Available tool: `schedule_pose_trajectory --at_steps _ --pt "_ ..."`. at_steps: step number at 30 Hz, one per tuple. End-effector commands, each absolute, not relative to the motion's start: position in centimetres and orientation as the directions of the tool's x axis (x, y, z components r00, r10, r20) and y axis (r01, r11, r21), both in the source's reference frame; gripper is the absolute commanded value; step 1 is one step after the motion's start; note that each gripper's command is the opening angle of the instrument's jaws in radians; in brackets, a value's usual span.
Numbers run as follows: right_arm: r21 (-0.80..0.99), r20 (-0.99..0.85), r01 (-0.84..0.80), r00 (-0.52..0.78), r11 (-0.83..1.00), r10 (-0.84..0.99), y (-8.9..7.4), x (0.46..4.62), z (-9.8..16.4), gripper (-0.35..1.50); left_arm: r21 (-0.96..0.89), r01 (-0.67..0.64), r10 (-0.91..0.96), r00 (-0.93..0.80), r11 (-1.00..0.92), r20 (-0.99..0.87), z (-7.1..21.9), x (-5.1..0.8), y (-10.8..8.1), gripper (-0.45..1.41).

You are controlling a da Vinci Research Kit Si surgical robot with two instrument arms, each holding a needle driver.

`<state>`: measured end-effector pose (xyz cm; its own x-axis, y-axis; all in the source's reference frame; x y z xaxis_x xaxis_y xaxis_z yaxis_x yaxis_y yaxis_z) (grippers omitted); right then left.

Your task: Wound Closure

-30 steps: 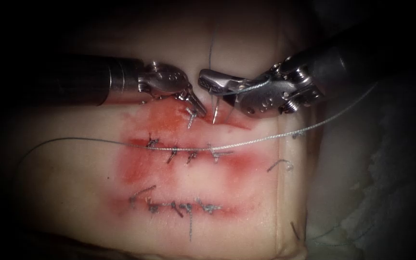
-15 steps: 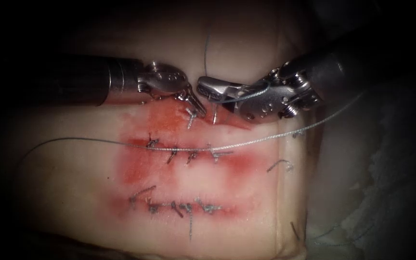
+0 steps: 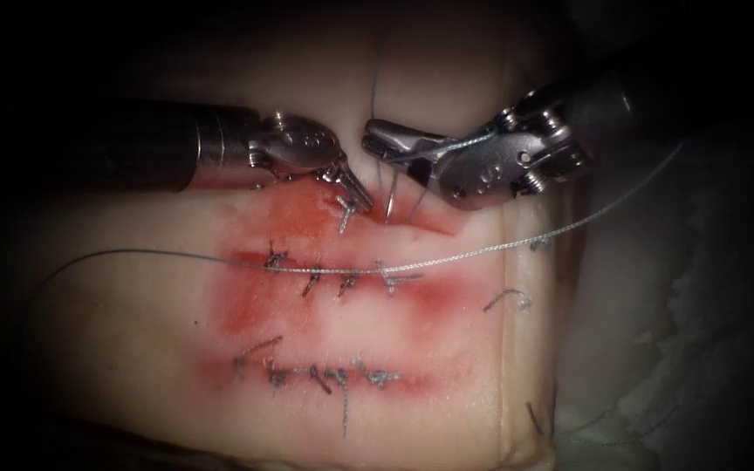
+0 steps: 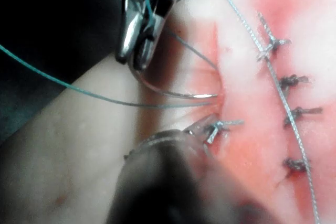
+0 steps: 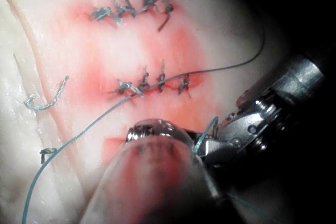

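The tissue (image 3: 447, 349) has an open cut (image 3: 425, 225) at the top, ringed by red fluid. My right tool (image 3: 373, 141) is shut on the curved needle (image 3: 384, 187), holding it toward its rear part. The needle arcs down (image 4: 168, 94) and its tip sits at the cut's left end; I cannot tell whether it has entered. My left tool (image 3: 358, 201) is shut, its tips on the tissue beside a stitch (image 4: 223, 125), just left of the needle tip. Thread (image 3: 375, 87) runs up from the right jaws.
Two stitched rows (image 3: 342, 281) (image 3: 325, 377) lie below the open cut. A long thread (image 3: 499, 248) crosses the middle row and loops off to the left. Cut thread ends (image 3: 506, 299) lie near the tissue's right edge (image 3: 510, 366).
The right tool dipped toward the cut, then tilted back up with the needle. The needle tip stayed at the cut. The left tool has not moved.
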<state>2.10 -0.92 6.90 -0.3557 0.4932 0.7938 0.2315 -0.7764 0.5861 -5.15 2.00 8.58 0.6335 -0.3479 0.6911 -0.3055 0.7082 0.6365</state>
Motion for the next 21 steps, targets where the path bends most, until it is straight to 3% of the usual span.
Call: schedule_pose_trajectory --at_steps 1,21 --pt "0.58 0.799 0.244 -0.356 -0.777 0.485 -0.9 2.19 6.93 -0.35 0.634 -0.306 -0.346 0.632 0.711 0.693 8.61 -5.22 2.06 -0.45" --pt "0.423 0.891 0.374 -0.335 -0.825 0.305 -0.8 2.12 6.89 -0.35 0.633 -0.306 -0.347 0.631 0.711 0.694 8.6 -5.2 2.07 -0.45"
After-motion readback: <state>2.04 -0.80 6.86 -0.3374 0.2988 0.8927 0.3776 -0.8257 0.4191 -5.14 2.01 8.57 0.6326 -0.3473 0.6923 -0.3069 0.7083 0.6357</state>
